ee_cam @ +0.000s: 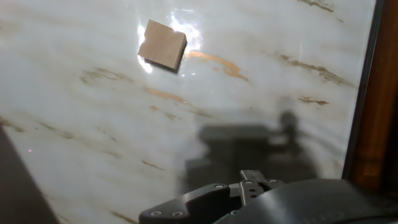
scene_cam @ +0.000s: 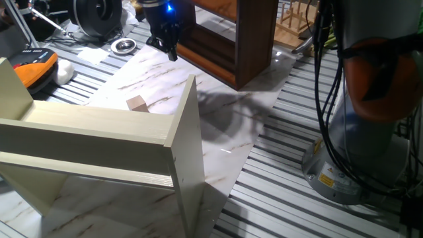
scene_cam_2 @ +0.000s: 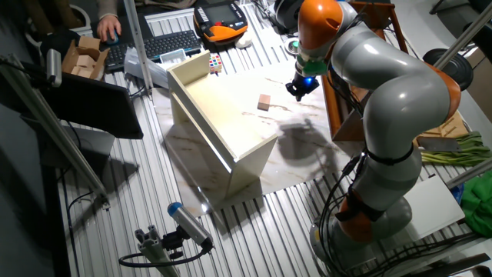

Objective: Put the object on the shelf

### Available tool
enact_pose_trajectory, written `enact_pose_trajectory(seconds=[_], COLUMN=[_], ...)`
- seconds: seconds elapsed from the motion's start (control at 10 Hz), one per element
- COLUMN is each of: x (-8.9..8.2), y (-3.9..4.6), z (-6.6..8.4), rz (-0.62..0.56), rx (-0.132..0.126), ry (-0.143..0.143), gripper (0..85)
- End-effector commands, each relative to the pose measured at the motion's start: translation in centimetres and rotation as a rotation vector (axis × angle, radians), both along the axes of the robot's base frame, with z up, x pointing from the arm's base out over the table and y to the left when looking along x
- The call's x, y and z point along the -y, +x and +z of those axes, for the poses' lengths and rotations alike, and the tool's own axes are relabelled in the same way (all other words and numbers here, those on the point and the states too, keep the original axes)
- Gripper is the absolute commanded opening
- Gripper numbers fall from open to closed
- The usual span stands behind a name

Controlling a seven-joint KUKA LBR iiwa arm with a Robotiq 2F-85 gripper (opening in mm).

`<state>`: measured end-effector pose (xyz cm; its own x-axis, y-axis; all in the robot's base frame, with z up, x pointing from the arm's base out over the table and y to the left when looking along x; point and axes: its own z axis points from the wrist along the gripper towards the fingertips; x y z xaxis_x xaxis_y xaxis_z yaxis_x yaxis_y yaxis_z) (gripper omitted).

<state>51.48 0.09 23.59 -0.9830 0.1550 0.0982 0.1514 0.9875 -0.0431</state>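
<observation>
The small light-tan wooden cube (scene_cam: 137, 103) lies on the marble tabletop, just behind the pale cream shelf unit; it also shows in the other fixed view (scene_cam_2: 264, 102) and at the upper left of the hand view (ee_cam: 162, 45). My gripper (scene_cam: 169, 50) hangs above the table beside the dark brown shelf (scene_cam: 231, 39), well away from the cube and holding nothing. In the hand view its fingertips (ee_cam: 252, 182) sit together at the bottom edge. The dark shelf's board (ee_cam: 380, 93) runs down the right edge there. In the other fixed view the gripper (scene_cam_2: 298, 90) is right of the cube.
A pale cream shelf unit (scene_cam: 99, 132) fills the front left and stands close to the cube. A white rounded lump (scene_cam: 64, 71) and an orange pendant (scene_cam: 36, 66) lie at the far left. A round metal part (scene_cam: 123, 45) sits near the gripper. The robot base (scene_cam: 357, 132) stands at right.
</observation>
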Motion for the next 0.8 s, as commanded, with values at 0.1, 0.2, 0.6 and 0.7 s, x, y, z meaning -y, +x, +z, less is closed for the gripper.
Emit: enact_pose_trajectory(seconds=[0.1, 0.2, 0.6, 0.7], x=[0.01, 0.01, 0.01, 0.01], y=[0.01, 0.01, 0.01, 0.01], z=[-0.02, -0.02, -0.02, -0.02], rz=[0.012, 0.012, 0.062, 0.074], rx=[-0.017, -0.028, -0.031, -0.019], ry=[0.050, 0.056, 0.120, 0.108], gripper=[0.0, 0.0, 0.0, 0.0])
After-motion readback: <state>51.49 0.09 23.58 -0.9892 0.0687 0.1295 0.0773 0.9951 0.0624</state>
